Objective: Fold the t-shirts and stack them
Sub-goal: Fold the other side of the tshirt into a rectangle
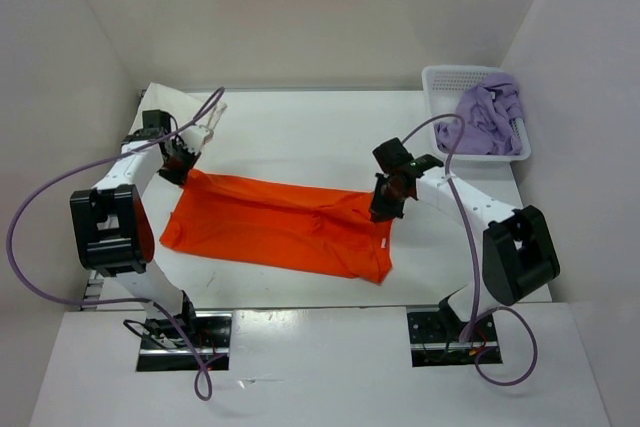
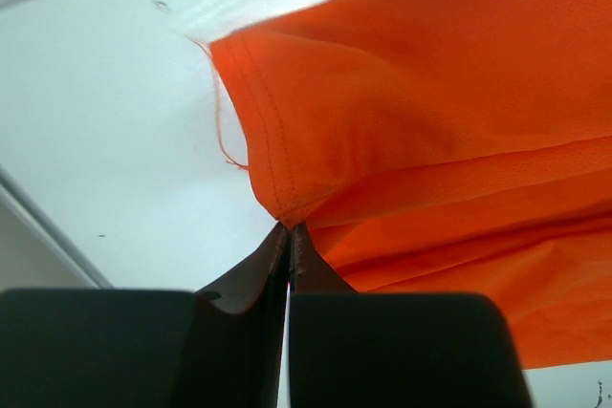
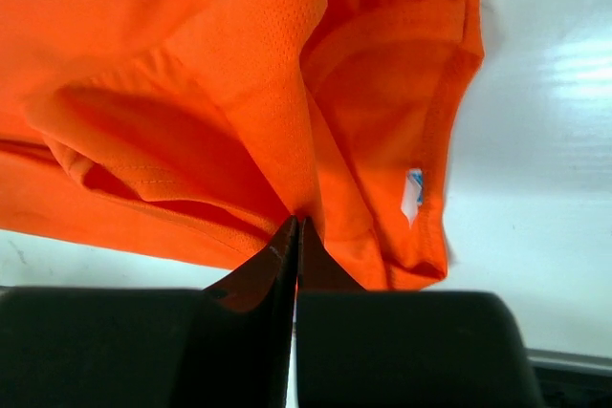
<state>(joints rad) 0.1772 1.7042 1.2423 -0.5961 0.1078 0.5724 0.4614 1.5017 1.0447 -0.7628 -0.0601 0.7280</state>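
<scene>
A bright orange t-shirt (image 1: pixel 270 227) lies spread across the middle of the table, its hem end to the left and its collar end to the right. My left gripper (image 1: pixel 183 169) is shut on its far left corner, where the stitched hem (image 2: pixel 277 179) bunches at the fingertips (image 2: pixel 289 226). My right gripper (image 1: pixel 385 205) is shut on a fold of the orange cloth (image 3: pixel 191 45) near the collar, beside the neck label (image 3: pixel 411 193). A lavender t-shirt (image 1: pixel 488 119) sits crumpled in the basket. A cream-white t-shirt (image 1: pixel 165 102) lies at the far left, partly hidden by the left arm.
The white perforated basket (image 1: pixel 440 82) stands at the far right corner. White walls close in the table on the left, back and right. Purple cables loop from both arms.
</scene>
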